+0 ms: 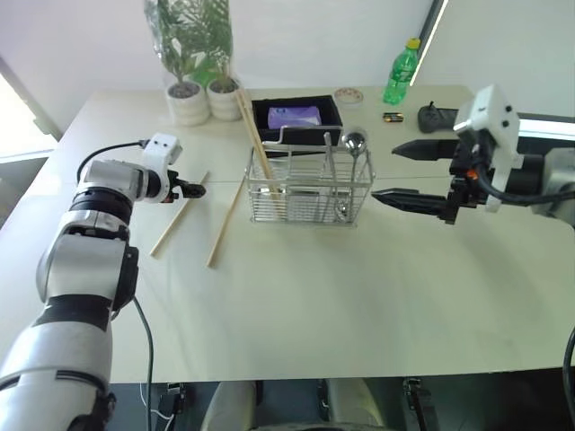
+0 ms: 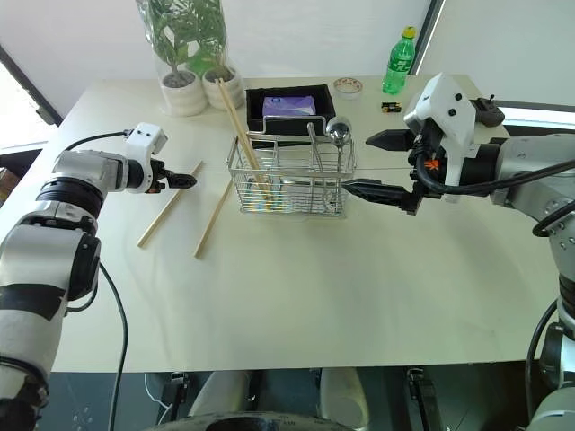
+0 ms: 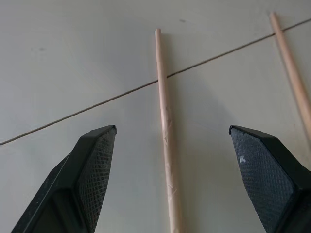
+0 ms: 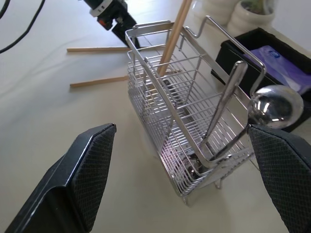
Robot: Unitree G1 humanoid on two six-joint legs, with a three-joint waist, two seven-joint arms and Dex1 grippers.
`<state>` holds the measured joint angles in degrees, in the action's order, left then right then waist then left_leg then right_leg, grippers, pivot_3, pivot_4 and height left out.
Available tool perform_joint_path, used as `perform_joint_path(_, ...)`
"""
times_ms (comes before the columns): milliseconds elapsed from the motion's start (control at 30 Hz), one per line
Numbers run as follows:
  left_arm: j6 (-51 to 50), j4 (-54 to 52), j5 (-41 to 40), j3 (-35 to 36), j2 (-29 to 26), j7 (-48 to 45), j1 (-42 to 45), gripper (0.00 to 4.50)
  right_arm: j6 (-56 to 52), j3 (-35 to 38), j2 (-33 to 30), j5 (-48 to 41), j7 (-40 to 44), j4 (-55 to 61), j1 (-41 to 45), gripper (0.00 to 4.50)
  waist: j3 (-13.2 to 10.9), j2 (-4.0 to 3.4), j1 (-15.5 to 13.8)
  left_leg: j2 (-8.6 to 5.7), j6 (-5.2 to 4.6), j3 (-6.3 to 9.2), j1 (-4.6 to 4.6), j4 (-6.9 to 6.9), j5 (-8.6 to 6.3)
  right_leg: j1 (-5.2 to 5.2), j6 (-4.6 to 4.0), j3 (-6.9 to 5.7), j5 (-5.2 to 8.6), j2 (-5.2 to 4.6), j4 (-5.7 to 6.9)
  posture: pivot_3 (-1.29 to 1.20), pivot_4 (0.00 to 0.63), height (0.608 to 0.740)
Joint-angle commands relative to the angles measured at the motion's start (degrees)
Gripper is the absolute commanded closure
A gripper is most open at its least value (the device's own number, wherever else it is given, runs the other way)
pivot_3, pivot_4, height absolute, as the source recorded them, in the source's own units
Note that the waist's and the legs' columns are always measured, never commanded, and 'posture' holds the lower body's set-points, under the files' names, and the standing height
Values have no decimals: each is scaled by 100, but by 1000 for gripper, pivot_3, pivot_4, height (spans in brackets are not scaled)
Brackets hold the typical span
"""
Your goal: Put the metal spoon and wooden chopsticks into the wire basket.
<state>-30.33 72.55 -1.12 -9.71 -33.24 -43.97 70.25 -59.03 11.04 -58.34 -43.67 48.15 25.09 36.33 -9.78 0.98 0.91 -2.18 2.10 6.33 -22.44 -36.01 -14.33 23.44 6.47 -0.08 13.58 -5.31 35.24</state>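
Observation:
The wire basket (image 1: 310, 189) stands mid-table. The metal spoon (image 1: 355, 141) is upright in its right end, bowl up, and wooden chopsticks (image 1: 254, 135) lean out of its left end. Two more wooden chopsticks lie flat on the table left of the basket, one (image 1: 180, 214) farther left, the other (image 1: 226, 223) nearer the basket. My left gripper (image 1: 198, 190) is open just above the far-left stick, which runs between its fingers (image 3: 92, 165) in the left wrist view. My right gripper (image 1: 386, 172) hangs open and empty just right of the basket.
Behind the basket sits a black tray (image 1: 331, 109) holding a purple packet. Two potted plants (image 1: 202, 90) stand at the back left. A green bottle (image 1: 402, 72), a small round lid (image 1: 349, 96) and a black device (image 1: 436, 117) are at the back right.

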Motion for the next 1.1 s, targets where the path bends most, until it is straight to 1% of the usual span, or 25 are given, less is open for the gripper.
perform_joint_path(33, 226, 171, 174, 163, -7, -17, 268, 569, -35, 362, 19, -154, -211, 182, 1, 70, 0, 0, -13, 0, 0, 1, 0, 0, 0, 0, 0, 0, 0, 0, 1, 0, 150, 714)
perform_joint_path(100, 217, 229, 238, 209, 42, 99, 321, 569, -72, 431, -2, -224, -257, 232, -46, 70, 0, 1, -22, 0, 0, 2, 0, -2, 0, 0, 0, 0, 0, 0, 2, 0, 150, 714)
perform_joint_path(333, 162, 298, 452, 269, 180, 54, 304, 569, -124, 518, -71, -387, -343, 281, -109, 70, -1, 6, -28, -5, 0, 4, -1, -10, 0, -7, 8, -1, -4, -5, 0, 0, 150, 714)
perform_joint_path(433, 169, 302, 460, 359, 188, 50, 295, 1450, -139, 507, -65, -403, -375, 253, -75, 37, -1, 6, -9, -5, 0, 4, 0, -9, 0, -5, 8, -1, -4, -4, 1, 0, 150, 714)
perform_joint_path(567, 129, 308, 486, 437, 186, 65, 300, 3542, -149, 479, -52, -450, -425, 230, -26, 37, -1, 6, -17, -4, 0, 4, 0, -8, 0, -3, 8, -1, -4, -4, 4, 0, 150, 714)
perform_joint_path(633, 126, 309, 497, 460, 182, 90, 301, 4456, -142, 470, -54, -468, -442, 221, -11, 37, -1, 6, -19, -4, 0, 4, 0, -10, 0, -5, 8, -1, -5, -4, 4, 0, 150, 714)
perform_joint_path(800, 54, 315, 496, 576, 178, 160, 300, 4456, -148, 448, -40, -503, -492, 165, 41, 37, -1, 6, -21, -5, 0, 4, 0, -11, 0, -6, 9, -1, -5, -5, 4, 0, 150, 714)
perform_joint_path(933, 42, 320, 599, 535, 157, 144, 237, 4456, -159, 415, -32, -540, -525, 114, 113, 37, -1, 7, -21, -5, 0, 4, 0, -11, 0, -6, 9, -1, -5, -4, 4, 0, 150, 714)
perform_joint_path(1033, 43, 324, 551, 663, 151, 268, 257, 3654, -136, 378, 17, -534, -581, 83, 165, 37, -1, 7, -20, -5, 0, 4, 0, -11, 0, -6, 9, -1, -5, -4, 4, 0, 150, 714)
perform_joint_path(1100, 77, 322, 572, 681, 153, 304, 280, 2633, -116, 368, 32, -520, -597, 64, 150, 37, -1, 7, -20, -5, 0, 4, 1, -11, 0, -6, 9, -1, -5, -4, 4, 0, 150, 714)
